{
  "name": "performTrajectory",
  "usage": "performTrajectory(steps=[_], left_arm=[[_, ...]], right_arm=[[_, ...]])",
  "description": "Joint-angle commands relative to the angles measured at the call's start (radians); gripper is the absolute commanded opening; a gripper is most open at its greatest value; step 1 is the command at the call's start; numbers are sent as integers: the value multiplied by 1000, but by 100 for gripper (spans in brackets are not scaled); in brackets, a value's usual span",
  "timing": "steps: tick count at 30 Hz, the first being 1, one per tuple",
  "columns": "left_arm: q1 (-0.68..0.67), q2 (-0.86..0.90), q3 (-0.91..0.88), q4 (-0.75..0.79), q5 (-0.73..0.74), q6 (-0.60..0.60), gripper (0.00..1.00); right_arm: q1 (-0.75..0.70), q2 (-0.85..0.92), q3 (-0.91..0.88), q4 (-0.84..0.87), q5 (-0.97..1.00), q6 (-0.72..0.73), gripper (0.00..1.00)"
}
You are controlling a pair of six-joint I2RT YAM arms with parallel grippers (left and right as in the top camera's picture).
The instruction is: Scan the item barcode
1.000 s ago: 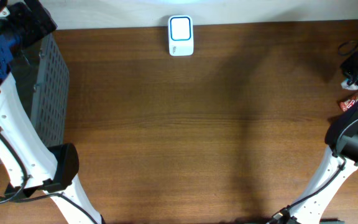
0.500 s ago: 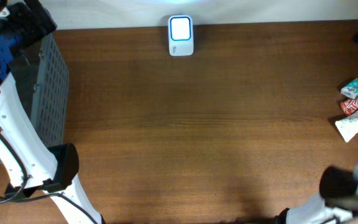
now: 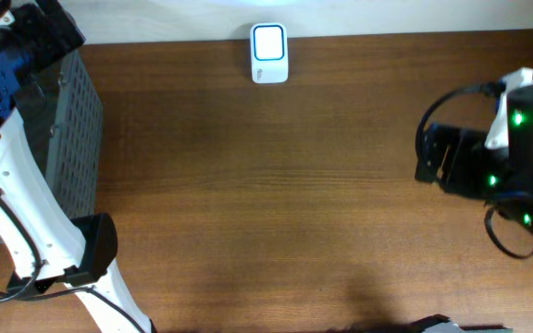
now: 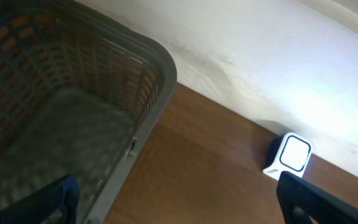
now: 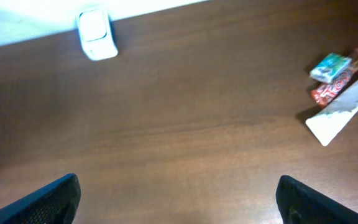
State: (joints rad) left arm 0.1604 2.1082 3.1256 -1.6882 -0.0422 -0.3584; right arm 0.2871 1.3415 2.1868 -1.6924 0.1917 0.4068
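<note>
Three small packets lie on the brown table in the right wrist view: a green one [image 5: 329, 65], a red one [image 5: 335, 86] and a long white one [image 5: 344, 107]. None is held. My right gripper [image 5: 179, 200] hangs open high above bare wood, left of the packets. The white scanner with its lit window [image 3: 269, 53] stands at the table's far edge, and it also shows as the scanner [image 5: 96, 34] and the scanner [image 4: 289, 155]. Over the basket's edge, my left gripper [image 4: 176, 202] stands open and empty. In the overhead view the right arm [image 3: 489, 157] hides the packets.
A grey mesh basket [image 4: 160, 68] stands at the table's left end, seen from above as the basket [image 3: 77, 139]. A white wall runs behind the far edge. The left arm's white links [image 3: 26, 213] cross the near left corner.
The right arm left the table's right edge, dropped toward the near corner, then swung up over the right side. It now covers the packets that showed half a second ago. The left arm is still.
</note>
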Motion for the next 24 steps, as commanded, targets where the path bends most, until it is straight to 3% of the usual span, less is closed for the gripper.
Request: performTrajectory(steps=[1,12,17,24], left_arm=[[6,-14,4,0,-7,16,99],[6,-14,3,0,-7,16,99],[6,-14,4,0,-7,16,99],[6,-14,4,0,-7,16,99]], right_arm=[[14,-6,-63,-6,-27,-6,99],[14,-106,-125,-6,-27,-77,99],[14,-250,-376,28,-11,-77,99],[-97,-559,-880,344,25,-89,99]])
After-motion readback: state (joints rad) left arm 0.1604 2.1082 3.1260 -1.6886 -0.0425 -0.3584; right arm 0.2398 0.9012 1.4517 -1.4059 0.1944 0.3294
